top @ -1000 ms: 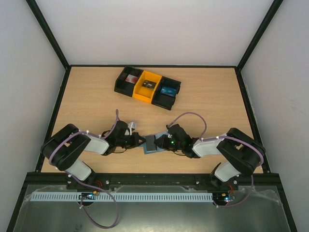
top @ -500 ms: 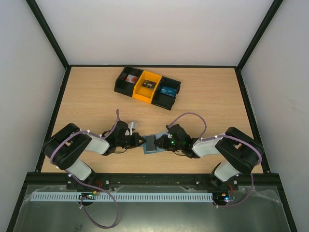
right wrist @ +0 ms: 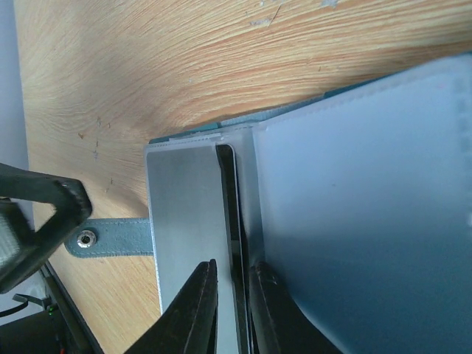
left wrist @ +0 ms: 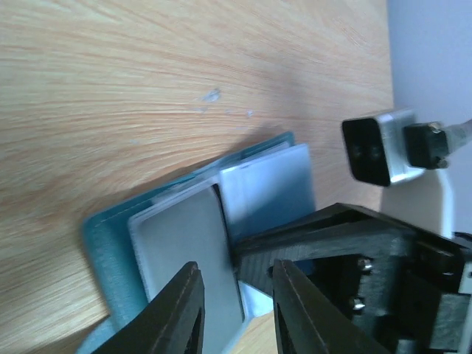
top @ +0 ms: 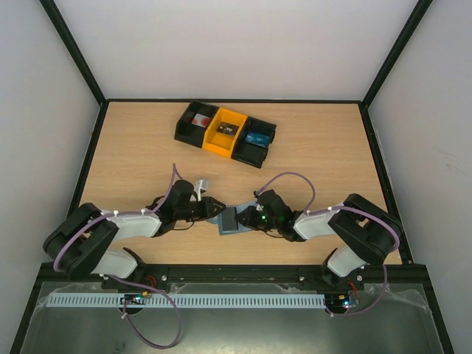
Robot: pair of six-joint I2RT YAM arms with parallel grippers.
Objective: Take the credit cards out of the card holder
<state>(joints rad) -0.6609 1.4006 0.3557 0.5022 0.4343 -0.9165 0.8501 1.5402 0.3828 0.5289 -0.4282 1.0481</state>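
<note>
The slate-blue card holder lies open on the table between my two grippers. A grey card face and a pale blue flap show on it. A thin dark edge stands between the grey panel and the flap. My right gripper is slightly open about that edge of the card holder. My left gripper hovers at the holder's left side, jaws apart with nothing held between them.
A black-and-yellow tray with small items, one bright blue, stands at the back of the table. The holder's snap strap lies flat on the wood. The right wrist's camera block sits close ahead of my left fingers.
The left arm has risen a little, and its jaws have come open from shut. The right arm and the holder have stayed in place.
</note>
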